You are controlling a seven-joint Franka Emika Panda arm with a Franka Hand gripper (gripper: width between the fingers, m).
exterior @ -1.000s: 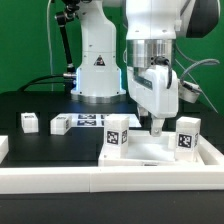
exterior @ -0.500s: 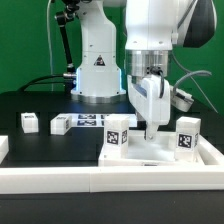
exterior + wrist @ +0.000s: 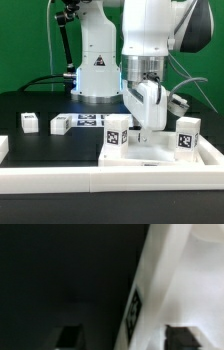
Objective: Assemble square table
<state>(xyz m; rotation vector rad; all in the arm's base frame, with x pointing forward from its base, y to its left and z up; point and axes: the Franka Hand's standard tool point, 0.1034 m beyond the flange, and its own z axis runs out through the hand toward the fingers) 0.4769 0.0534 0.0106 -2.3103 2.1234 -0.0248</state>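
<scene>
1. Loose leg [image 3: 30, 122]: a short white block with a tag. It lies on the black table [image 3: 40, 142] toward the exterior view's left, apart from the other parts.
2. Second loose leg [image 3: 60, 124]: same kind, tag facing right. It sits just beside the marker board [image 3: 88, 121], which lies flat in front of the robot base [image 3: 97, 70].
3. Standing leg [image 3: 118, 133]: upright and tagged, at the front corner of the square slab [image 3: 150, 158] on the exterior view's left.
4. Gripper [image 3: 149, 130]: pointed straight down, low over the rear of the slab, between the two upright legs. In the wrist view its fingers [image 3: 70, 336] stand partway apart, neither wide nor closed. A white tagged part [image 3: 185, 280] lies between them, and a dark gap shows beside one finger. Whether they press on anything cannot be told.
5. Square slab: white with a raised rim, flat on the table toward the exterior view's right, just behind the border bar [image 3: 100, 182].
6. Right-hand leg [image 3: 187, 137]: upright and tagged, at the slab's front corner on the exterior view's right, near the gripper but not touching it.
</scene>
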